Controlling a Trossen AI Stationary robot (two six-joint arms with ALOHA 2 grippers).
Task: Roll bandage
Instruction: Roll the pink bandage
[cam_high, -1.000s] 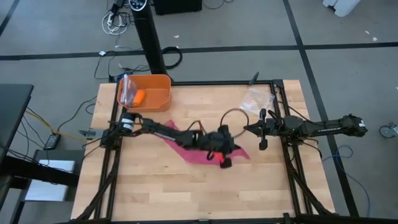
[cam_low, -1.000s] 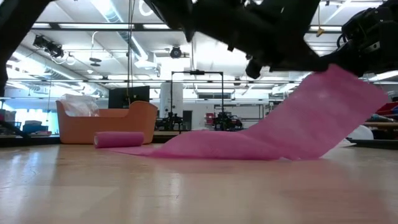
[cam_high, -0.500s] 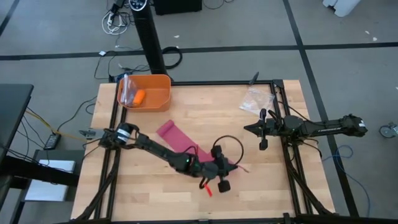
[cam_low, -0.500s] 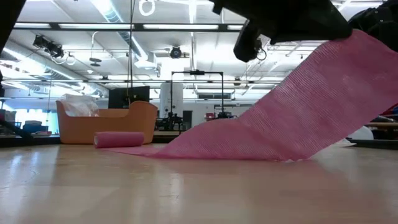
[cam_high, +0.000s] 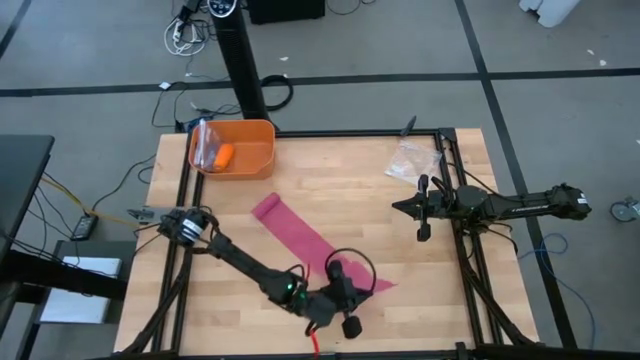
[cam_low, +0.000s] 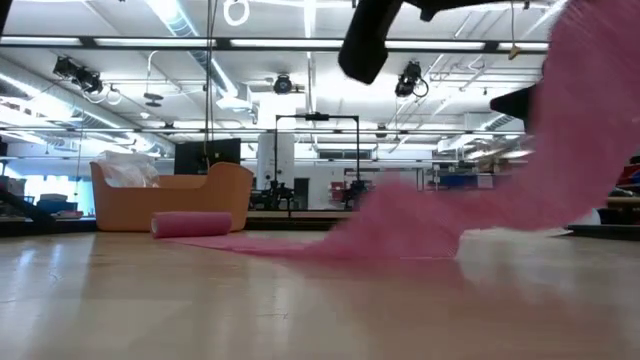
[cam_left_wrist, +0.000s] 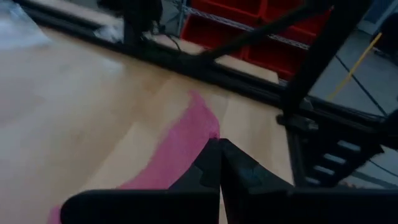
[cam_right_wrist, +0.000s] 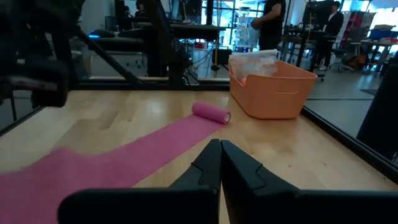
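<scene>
Left to right. My left pincer (cam_high: 335, 300), fingers pressed together, pinches the free end of the bandage (cam_high: 300, 232) near the bench (cam_high: 430, 310) front; the strip trails back to its small rolled end (cam_right_wrist: 211, 112) near the orange bin (cam_high: 240, 150). I judge it light, limp, stretchy: grip edges, keep tension. Right pincer (cam_high: 421, 208) waits, shut and empty.
</scene>
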